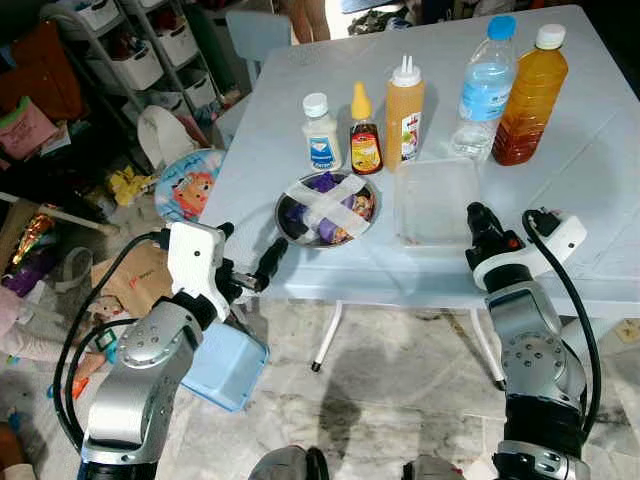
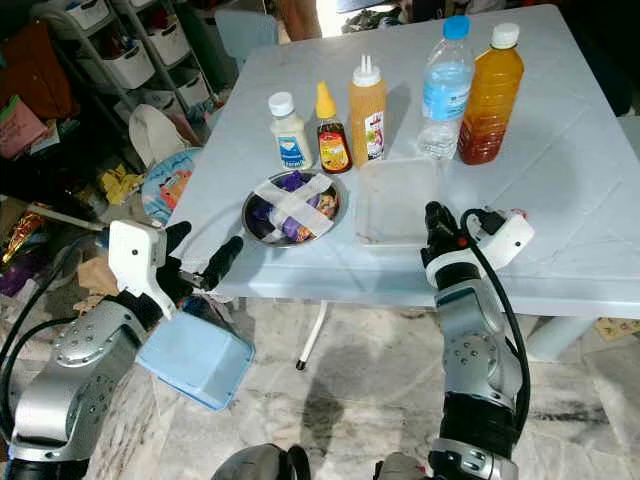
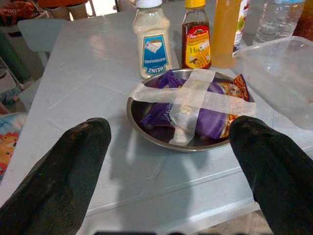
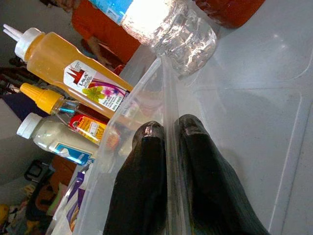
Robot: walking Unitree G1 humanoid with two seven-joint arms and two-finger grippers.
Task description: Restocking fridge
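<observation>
At the tabletop's [image 1: 560, 130] near left edge, our left claw [image 1: 262, 268] hangs just off the rim, its fingers [image 3: 63, 171] spread wide and aimed at the steel bowl [image 1: 290, 222]. That bowl sits close to the edge, filled with purple snack packets [image 3: 205, 117] held in by a cross of pale tape [image 3: 188, 100]. Behind it stand a Heinz mayonnaise bottle [image 1: 320, 132], a small honey bottle [image 1: 365, 132] and a tall yellow-orange squeeze bottle [image 1: 404, 112]. Just right of the bowl lies a clear plastic container [image 1: 436, 200], and our right claw [image 4: 166, 142] is pinched onto its right wall, one finger inside and one outside. Behind the container are a water bottle [image 1: 486, 88] and a bottle of amber liquid [image 1: 530, 95], standing close together.

We judge the thin wall to be the risk: lifting by one edge may flex the container or let it slip and swing into the bowl or the bottles behind. On the left, a wide claw closing on a shallow, smooth bowl could push it rather than grip it.
</observation>
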